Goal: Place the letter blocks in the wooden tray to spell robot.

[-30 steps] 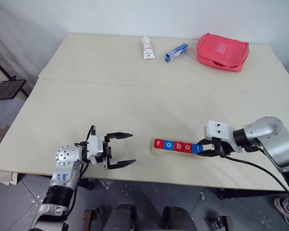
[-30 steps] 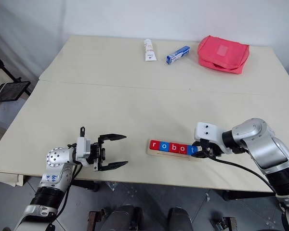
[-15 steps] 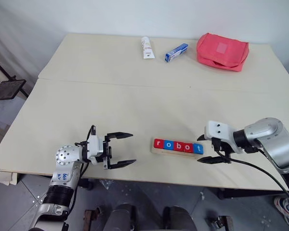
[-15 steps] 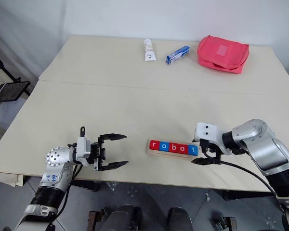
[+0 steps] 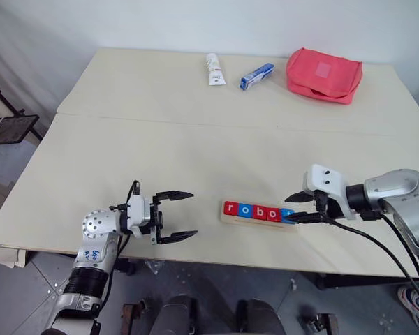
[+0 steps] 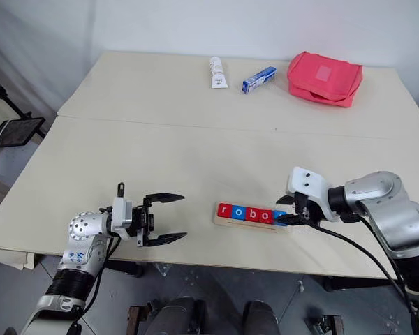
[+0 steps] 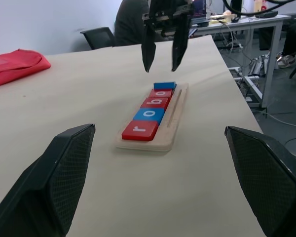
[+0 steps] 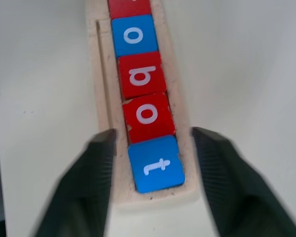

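Note:
Five letter blocks lie in a row in the wooden tray (image 5: 225,219) near the table's front edge and spell robot: red r (image 5: 230,208), blue o (image 5: 244,209), red b (image 5: 258,211), red o (image 5: 272,213), blue t (image 8: 156,164). My right gripper (image 5: 298,208) hovers just above the tray's right end. It is open, one finger on each side of the t block, touching nothing. My left gripper (image 5: 180,216) stands open and empty left of the tray, pointing toward it.
A white tube (image 5: 213,69), a blue-and-white box (image 5: 255,76) and a red pouch (image 5: 324,74) lie along the table's far side. The tray sits close to the front edge. A person sits beyond the table's end (image 7: 133,19).
My right gripper let go of the blue t block, spread wide, then narrowed its fingers again above the tray's end. The left gripper has not moved.

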